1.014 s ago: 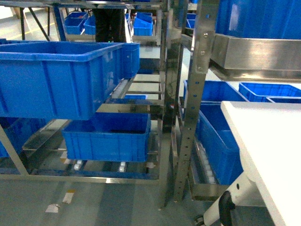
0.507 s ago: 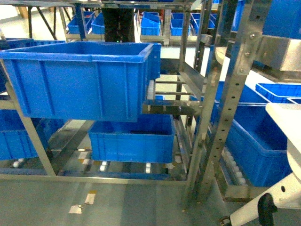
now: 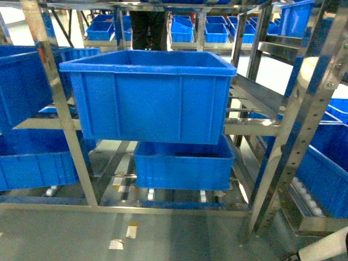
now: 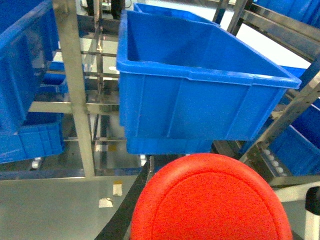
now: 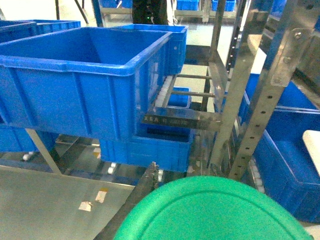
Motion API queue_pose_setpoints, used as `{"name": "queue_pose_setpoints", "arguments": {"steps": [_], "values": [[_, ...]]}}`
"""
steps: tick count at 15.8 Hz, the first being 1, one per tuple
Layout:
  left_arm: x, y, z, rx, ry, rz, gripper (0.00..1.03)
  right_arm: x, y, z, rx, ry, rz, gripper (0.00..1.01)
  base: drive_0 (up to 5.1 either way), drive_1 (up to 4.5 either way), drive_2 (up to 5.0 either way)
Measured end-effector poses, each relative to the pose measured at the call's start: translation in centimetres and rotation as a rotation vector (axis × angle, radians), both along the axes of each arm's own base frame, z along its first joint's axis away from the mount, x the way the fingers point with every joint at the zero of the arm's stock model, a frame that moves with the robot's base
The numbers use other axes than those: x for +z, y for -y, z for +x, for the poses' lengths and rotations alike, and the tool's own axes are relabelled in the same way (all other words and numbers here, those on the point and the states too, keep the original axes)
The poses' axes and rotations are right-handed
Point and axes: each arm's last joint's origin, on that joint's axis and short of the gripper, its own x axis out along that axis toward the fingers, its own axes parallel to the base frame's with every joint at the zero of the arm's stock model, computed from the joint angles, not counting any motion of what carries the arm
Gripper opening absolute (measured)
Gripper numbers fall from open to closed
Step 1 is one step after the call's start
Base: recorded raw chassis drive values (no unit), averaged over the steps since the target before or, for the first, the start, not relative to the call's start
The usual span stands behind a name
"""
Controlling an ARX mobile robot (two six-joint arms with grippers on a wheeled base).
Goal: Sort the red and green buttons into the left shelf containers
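Your left gripper carries the red button (image 4: 212, 200), your right the green button (image 5: 212, 210); the upper crate (image 3: 149, 100) sits at twelve o'clock.

We see a red button cap (image 4: 212, 200), a green button cap (image 5: 212, 210), deep blue crates (image 3: 149, 95), silver shelving (image 3: 60, 109).

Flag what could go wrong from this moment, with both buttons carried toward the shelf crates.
1. The red cap and green cap fill the bottom of each wrist view, hiding the fingers, so a loosening grip might go unnoticed.
2. Steel uprights flank the upper blue crate; a reaching arm could clip one.
3. A second crate sits directly below, so an early release could land a button in the wrong one.
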Motion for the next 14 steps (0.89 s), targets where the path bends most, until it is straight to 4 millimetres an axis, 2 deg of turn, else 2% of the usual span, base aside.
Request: {"name": "queue_pose_setpoints", "arguments": {"steps": [9, 14], "values": [[0.02, 0.00, 0.01, 0.000, 0.002, 0.000, 0.26, -0.02, 0.00, 0.00, 0.000, -0.002, 0.000, 0.25, -5.1, 2.39, 2.4], [-0.02, 0.03, -0.01, -0.004, -0.003, -0.001, 0.26, -0.02, -0.14, -0.01, 0.010, -0.003, 0.001, 0.25, 0.0, 0.00, 0.0]]}}
